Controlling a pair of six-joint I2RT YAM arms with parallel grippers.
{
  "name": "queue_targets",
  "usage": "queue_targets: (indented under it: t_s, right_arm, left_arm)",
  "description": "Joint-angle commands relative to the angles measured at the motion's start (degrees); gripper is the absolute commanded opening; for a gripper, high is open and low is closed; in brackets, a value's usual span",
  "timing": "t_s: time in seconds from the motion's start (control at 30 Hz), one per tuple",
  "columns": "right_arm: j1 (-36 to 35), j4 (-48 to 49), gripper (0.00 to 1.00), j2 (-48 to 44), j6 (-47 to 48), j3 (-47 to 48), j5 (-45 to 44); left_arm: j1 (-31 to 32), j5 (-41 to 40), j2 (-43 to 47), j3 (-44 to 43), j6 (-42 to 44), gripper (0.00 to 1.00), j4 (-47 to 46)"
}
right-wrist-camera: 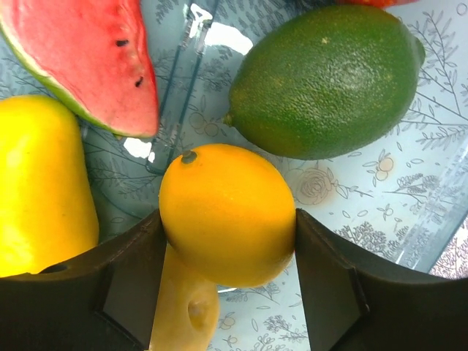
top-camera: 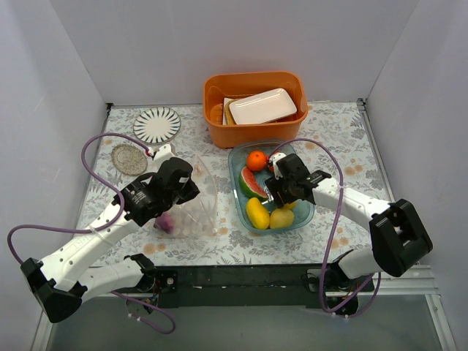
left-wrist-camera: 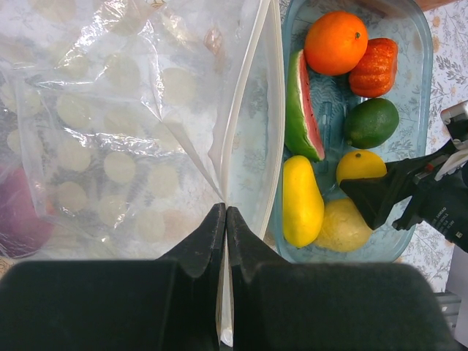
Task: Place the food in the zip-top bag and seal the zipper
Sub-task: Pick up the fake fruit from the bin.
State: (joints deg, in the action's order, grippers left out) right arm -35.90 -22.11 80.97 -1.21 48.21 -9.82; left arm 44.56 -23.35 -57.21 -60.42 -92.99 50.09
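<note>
The clear dotted zip-top bag [top-camera: 196, 212] lies left of the tray, with the purple onion [top-camera: 166, 224] inside it. My left gripper [left-wrist-camera: 225, 210] is shut on the bag's mouth edge, by the whitish zipper [left-wrist-camera: 245, 102]. In the tray lie the orange [left-wrist-camera: 336, 42], red tomato [left-wrist-camera: 374, 67], dark green fruit [right-wrist-camera: 325, 80], watermelon slice [right-wrist-camera: 88, 58], mango [right-wrist-camera: 40, 183] and a potato. My right gripper [right-wrist-camera: 228, 219] is shut on a yellow lemon [right-wrist-camera: 219, 190] low over the tray; both fingers touch its sides.
The fruit lies in a clear blue-tinted tray [top-camera: 235, 157]. An orange tub [top-camera: 216, 88] holding a white dish stands behind it. A striped plate [top-camera: 156, 124] and a round coaster [top-camera: 129, 158] sit at the back left. White walls enclose the table.
</note>
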Motion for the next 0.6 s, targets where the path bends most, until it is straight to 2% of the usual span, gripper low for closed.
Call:
queue_targets:
  t_s: [0.0,0.27,0.57]
  right_arm:
    - [0.1,0.6,0.33,-2.7,-1.0,3.1,4.4]
    - [0.1,2.0,0.28,-9.8,-6.0,5.4,6.0]
    - [-0.3,14.5,0.26,-16.1,-20.7,4.4,23.5]
  left_arm:
    - [-0.3,-0.7,0.6,0.2,0.0,0.0,-0.7]
    - [-0.3,0.0,0.3,0.3,0.1,0.0,-1.3]
    - [-0.3,1.2,-0.5,0.5,0.5,0.0,-2.4]
